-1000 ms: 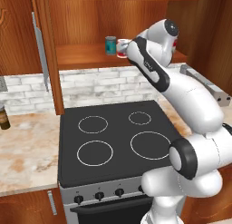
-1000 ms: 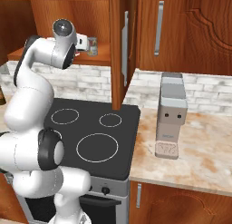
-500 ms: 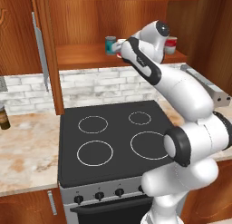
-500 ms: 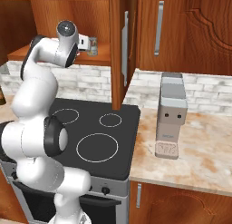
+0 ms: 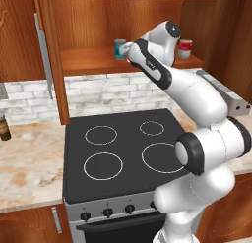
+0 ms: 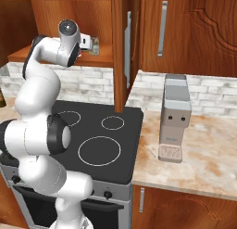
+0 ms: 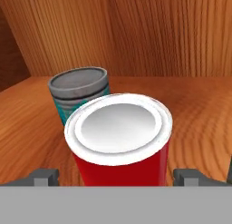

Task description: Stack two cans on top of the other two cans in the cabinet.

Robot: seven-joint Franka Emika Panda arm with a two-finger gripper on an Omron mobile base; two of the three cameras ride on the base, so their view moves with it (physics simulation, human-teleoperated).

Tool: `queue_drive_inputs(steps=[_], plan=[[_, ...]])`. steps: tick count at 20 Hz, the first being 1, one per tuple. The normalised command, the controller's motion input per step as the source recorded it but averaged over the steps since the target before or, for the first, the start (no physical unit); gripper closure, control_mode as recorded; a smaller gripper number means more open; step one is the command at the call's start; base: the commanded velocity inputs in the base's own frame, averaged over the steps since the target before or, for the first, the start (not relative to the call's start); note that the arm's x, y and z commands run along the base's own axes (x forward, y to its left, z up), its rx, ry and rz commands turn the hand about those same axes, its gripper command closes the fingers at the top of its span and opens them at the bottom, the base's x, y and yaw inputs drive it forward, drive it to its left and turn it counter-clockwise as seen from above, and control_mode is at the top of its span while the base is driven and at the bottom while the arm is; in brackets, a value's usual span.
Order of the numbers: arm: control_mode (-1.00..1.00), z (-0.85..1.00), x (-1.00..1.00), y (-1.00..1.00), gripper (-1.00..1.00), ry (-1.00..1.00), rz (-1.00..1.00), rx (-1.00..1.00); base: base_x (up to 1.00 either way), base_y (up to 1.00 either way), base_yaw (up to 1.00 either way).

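The gripper [image 7: 117,177] reaches into the reddish-brown wall cabinet [image 5: 98,60], its jaws spread wide apart, one dark fingertip [image 7: 43,177] at each side of a red can with a white rim [image 7: 118,141] and touching neither side. That can stands upright on the cabinet shelf. Just behind it, at about 10 o'clock in the hand view, stands a teal can with a grey lid [image 7: 79,94]. In the left base view another red-and-white can [image 5: 185,48] sits on the shelf at 3 o'clock of the wrist, well apart from the teal one.
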Motion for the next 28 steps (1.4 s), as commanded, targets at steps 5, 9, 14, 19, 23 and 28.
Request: queue_drive_inputs(steps=[5,9,14,19,23,28], plan=[[-1.00,-0.06,0.15,0.05,-1.00,0.00,0.00,0.00,0.00,0.00,0.00],[-1.00,-0.12,0.04,0.03,-1.00,0.00,0.00,0.00,0.00,0.00,0.00],[-1.00,-0.16,0.00,0.00,-1.00,0.00,0.00,0.00,0.00,0.00,0.00],[-1.00,-0.17,0.00,0.00,-1.00,0.00,0.00,0.00,0.00,0.00,0.00],[-1.00,-0.10,0.08,0.02,1.00,-0.01,0.00,0.00,0.00,0.00,0.00],[-1.00,-0.07,0.15,0.01,1.00,-0.07,0.00,0.00,0.00,0.00,0.00]])
